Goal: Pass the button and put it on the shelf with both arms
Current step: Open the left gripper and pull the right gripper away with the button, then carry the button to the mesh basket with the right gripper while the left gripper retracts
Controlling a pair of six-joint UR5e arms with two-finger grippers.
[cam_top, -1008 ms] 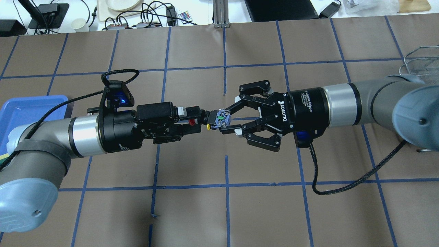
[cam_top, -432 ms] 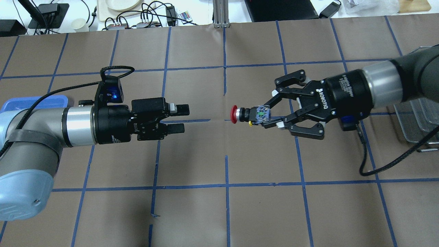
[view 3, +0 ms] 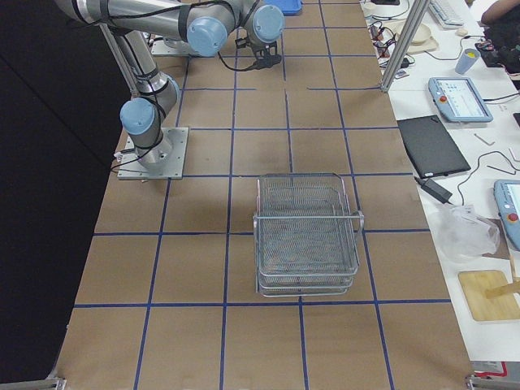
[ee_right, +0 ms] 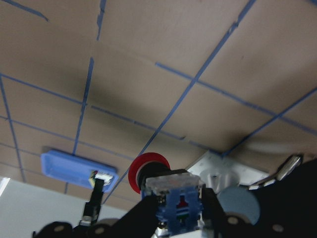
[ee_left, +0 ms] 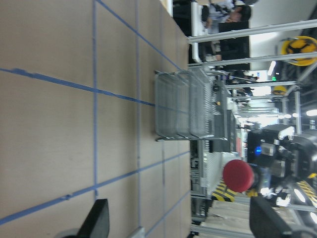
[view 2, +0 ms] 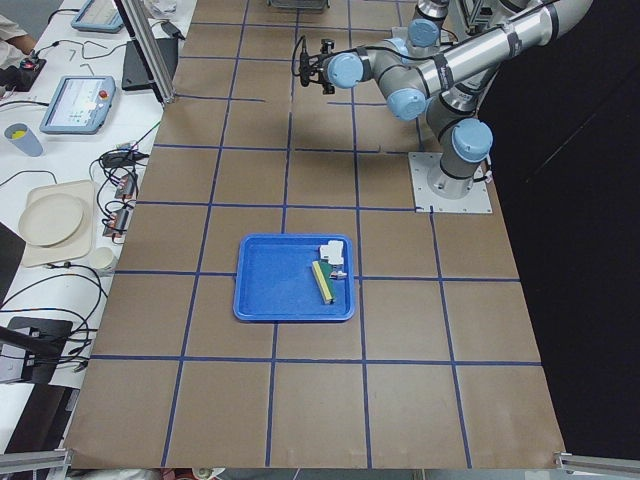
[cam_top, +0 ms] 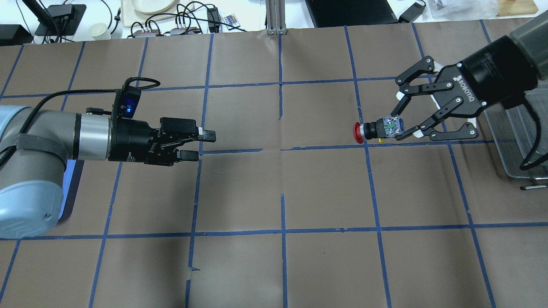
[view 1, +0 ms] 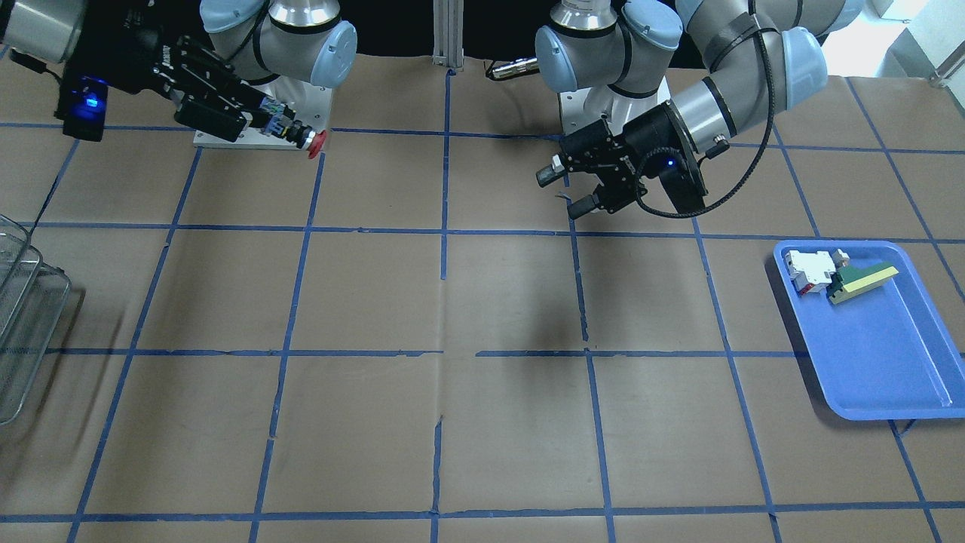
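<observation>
The button [cam_top: 364, 131], red cap on a black body, is held in the air by my right gripper [cam_top: 396, 127], which is shut on its rear block with the cap pointing left. It also shows in the front view [view 1: 317, 143], the right wrist view [ee_right: 148, 171] and the left wrist view [ee_left: 238, 175]. My left gripper [cam_top: 201, 145] is open and empty at mid-left, well apart from the button; its fingers [ee_left: 96, 220] stand wide. The wire-mesh shelf [cam_top: 518, 141] stands at the right edge, just beyond my right wrist, and shows whole in the right side view [view 3: 307, 236].
A blue tray [view 1: 882, 354] on my left side holds a white-and-red block [view 1: 808, 270] and a green-and-yellow piece [view 1: 859, 280]. The brown table [cam_top: 282, 188] has a blue tape grid. Cables and desk clutter [cam_top: 180, 21] lie beyond the far edge.
One second ago both grippers were at the button at the centre. My left gripper let go and drew back left; my right gripper carried the button right, toward the shelf.
</observation>
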